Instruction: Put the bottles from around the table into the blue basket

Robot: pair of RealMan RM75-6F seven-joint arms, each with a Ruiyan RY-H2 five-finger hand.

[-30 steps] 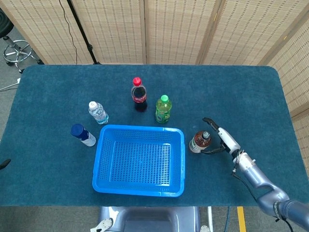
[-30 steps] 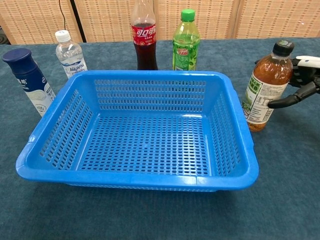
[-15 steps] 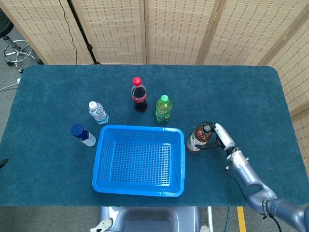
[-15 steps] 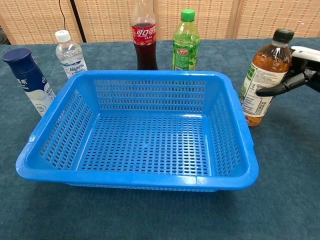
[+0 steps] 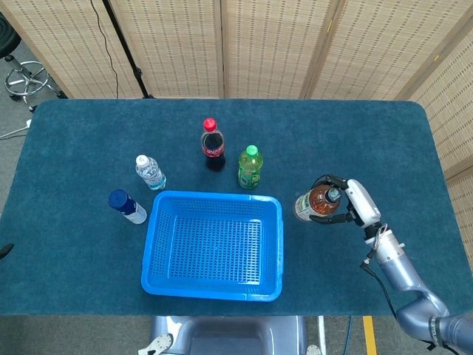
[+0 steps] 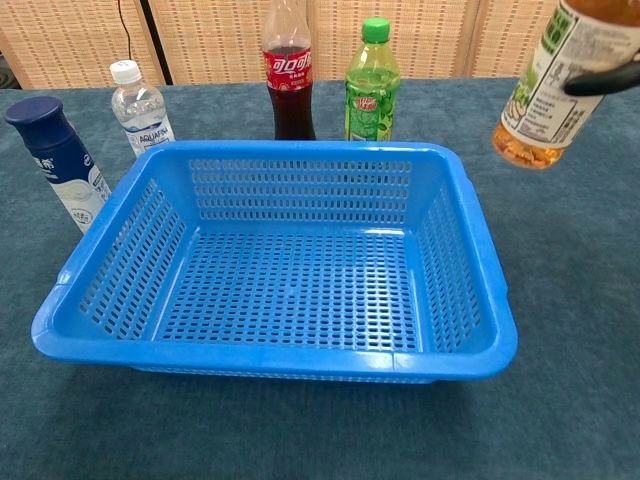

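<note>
My right hand point(image 5: 347, 203) grips a brown tea bottle point(image 5: 314, 203) and holds it in the air, right of the blue basket point(image 5: 213, 285). In the chest view the tea bottle point(image 6: 552, 85) hangs tilted above the table, past the basket's point(image 6: 470, 350) right rim, with one dark finger point(image 6: 605, 82) across it. A cola bottle point(image 5: 213, 145) and a green bottle point(image 5: 250, 167) stand behind the basket. At its left stand a clear water bottle point(image 5: 149, 171) and a navy-capped bottle point(image 5: 126, 206). Only a dark fingertip of my left hand is in sight, at the head view's left edge.
Folding wicker screens point(image 5: 222, 44) close off the far side of the table. A stool point(image 5: 26, 78) stands on the floor at the far left. The teal table cloth point(image 5: 355, 140) runs to the edges on all sides.
My right hand closed on the tea bottle and lifted it off the table. The bottle now hangs higher and tilted, slightly further right than before.
</note>
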